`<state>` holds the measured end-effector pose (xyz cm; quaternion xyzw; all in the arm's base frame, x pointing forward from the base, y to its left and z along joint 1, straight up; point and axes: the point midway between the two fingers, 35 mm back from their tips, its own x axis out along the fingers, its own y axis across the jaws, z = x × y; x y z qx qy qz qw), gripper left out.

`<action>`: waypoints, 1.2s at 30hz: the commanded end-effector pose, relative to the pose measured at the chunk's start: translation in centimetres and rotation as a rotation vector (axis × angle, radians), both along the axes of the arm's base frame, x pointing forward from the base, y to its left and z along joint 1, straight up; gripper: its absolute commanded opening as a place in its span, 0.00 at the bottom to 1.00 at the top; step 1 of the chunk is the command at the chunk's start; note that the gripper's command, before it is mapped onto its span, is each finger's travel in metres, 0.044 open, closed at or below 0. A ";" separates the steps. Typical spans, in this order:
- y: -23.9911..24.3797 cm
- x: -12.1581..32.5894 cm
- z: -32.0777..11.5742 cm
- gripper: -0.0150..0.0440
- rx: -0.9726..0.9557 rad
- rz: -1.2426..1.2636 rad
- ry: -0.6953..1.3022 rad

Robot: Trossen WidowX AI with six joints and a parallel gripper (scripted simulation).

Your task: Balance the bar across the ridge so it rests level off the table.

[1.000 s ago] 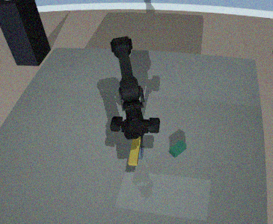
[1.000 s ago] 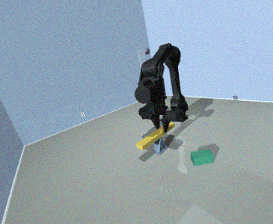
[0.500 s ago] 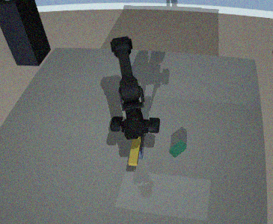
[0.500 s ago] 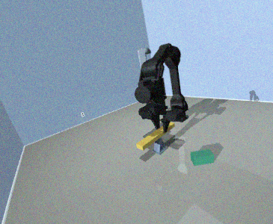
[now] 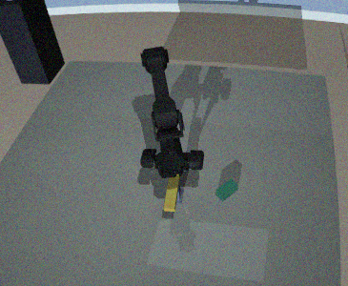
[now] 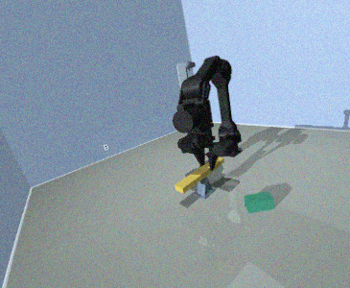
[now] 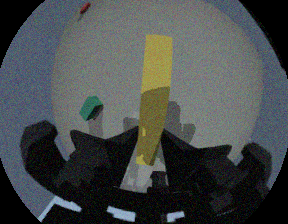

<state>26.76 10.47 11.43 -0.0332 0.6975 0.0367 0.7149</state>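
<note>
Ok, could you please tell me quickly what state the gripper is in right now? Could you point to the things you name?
Gripper (image 5: pixel 173 175) (image 6: pixel 207 168) (image 7: pixel 149 129): closed on the yellow bar (image 5: pixel 172 194) (image 6: pixel 190 180) (image 7: pixel 157 65), holding it.

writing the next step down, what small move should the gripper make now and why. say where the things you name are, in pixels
Probably ease the gripper (image 5: pixel 173 175) (image 6: pixel 207 168) (image 7: pixel 149 129) slightly down before releasing: it grips the yellow bar (image 5: pixel 172 193) (image 6: pixel 194 180) (image 7: pixel 157 65), whose shadow lies apart from it, and the ridge (image 6: pixel 203 188) is underneath, though contact isn't clear.
</note>
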 end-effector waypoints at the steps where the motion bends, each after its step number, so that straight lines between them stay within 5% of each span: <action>1: 0.0 0.0 0.0 0.25 0.000 0.000 0.000; 23: 0.0 0.0 0.0 0.25 0.000 0.000 0.000; 29: 0.0 0.0 0.0 0.52 0.000 0.000 0.000; 36: 0.0 0.0 0.0 0.54 0.000 0.000 0.000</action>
